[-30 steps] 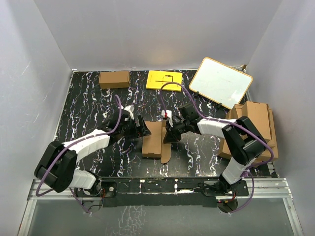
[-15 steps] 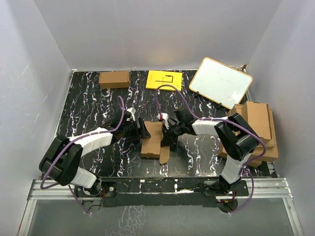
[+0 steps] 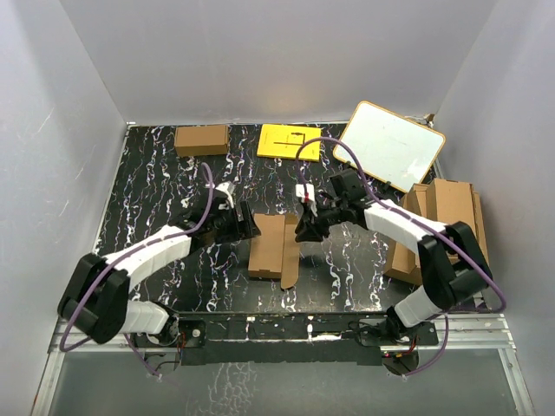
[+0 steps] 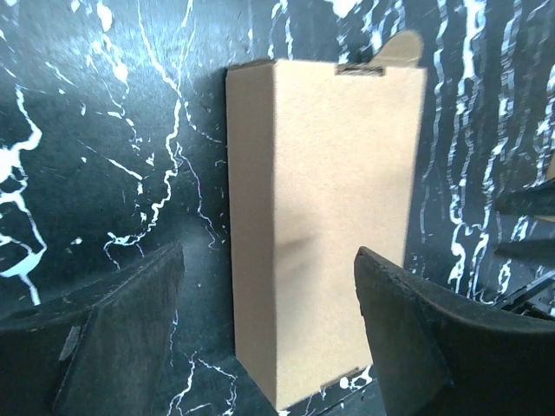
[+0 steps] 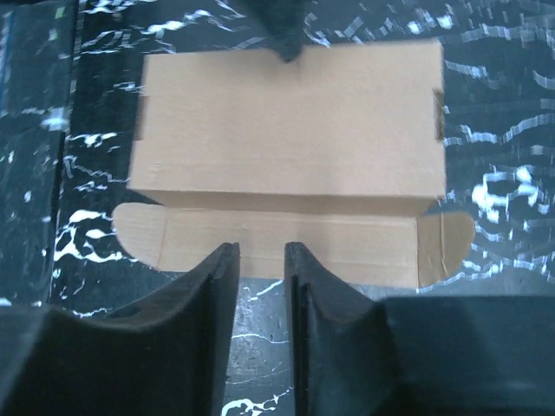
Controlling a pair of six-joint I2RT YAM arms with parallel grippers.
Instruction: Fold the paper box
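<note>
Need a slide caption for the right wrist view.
Right gripper, jaws slightly apart and empty, faces the paper box with its long flap lying untucked on the black marbled table.

Wide-spread left fingers (image 4: pixel 408 325); right fingers (image 5: pixel 217 329) only narrowly parted.

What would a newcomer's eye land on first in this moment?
The paper box lies mid-table, nearly closed, with one long flap spread flat on its right side. It is flanked by the left gripper, jaws wide, and the right gripper, jaws barely parted and empty. Next come the white board, askew at the far right corner, and the bright yellow sheet left of it along the back edge.
</note>
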